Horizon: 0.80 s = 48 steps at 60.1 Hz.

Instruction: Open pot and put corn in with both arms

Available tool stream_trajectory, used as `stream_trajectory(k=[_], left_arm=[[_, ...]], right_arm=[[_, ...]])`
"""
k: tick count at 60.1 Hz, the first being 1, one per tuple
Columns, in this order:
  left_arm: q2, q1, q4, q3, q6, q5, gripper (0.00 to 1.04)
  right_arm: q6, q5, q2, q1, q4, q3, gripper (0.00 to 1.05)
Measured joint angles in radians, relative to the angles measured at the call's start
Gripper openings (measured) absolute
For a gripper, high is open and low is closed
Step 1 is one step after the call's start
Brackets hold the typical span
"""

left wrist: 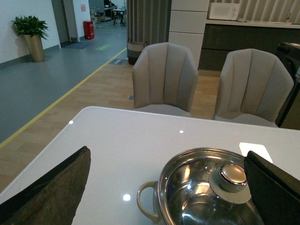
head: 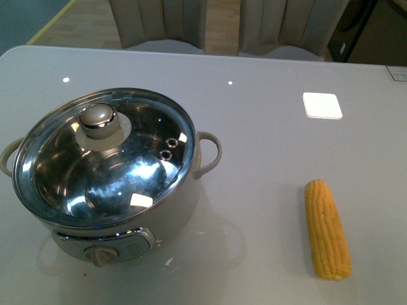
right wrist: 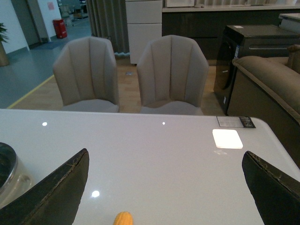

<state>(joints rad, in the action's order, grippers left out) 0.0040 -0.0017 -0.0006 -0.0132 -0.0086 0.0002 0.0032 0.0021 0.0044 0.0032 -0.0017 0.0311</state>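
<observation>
The left gripper (left wrist: 168,153) stood wide, its two dark fingers (left wrist: 56,187) spread to either side of its own camera's picture with nothing held between them. The right gripper (right wrist: 165,153) was spread just as wide, its fingers (right wrist: 51,192) likewise bare.

Beyond the left gripper sat the pot (left wrist: 161,187), near the table's (head: 267,133) front left corner. It was round with a cream-white wall (head: 181,206), a bright steel rim and a loop handle (head: 213,152) on each side. Its glass lid (head: 127,178) lay shut on the rim, topped by a rounded metal knob (head: 97,119).

The corn (head: 327,230) lay well apart from the pot, near the table's front right corner. It was a single yellow cob with neat rows of kernels, lying lengthwise from front edge toward back edge.

Only the front view showed the dial (head: 102,254) on the pot's front panel and the cob's full length. The right wrist view caught just one end of the cob (right wrist: 123,219) and a sliver of the pot (right wrist: 7,173). Both wrist views took in two pale chairs (right wrist: 171,70) beyond the back edge. A white square patch (head: 322,105) lay toward the back right corner.
</observation>
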Motion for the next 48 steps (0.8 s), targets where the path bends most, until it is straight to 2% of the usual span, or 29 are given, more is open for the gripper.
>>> stream_trajectory(k=[48], left_arm=[[0.0,0.0,0.0,0.0,0.0,0.0,0.98]], right_arm=[[0.0,0.0,0.0,0.0,0.0,0.0,0.96]])
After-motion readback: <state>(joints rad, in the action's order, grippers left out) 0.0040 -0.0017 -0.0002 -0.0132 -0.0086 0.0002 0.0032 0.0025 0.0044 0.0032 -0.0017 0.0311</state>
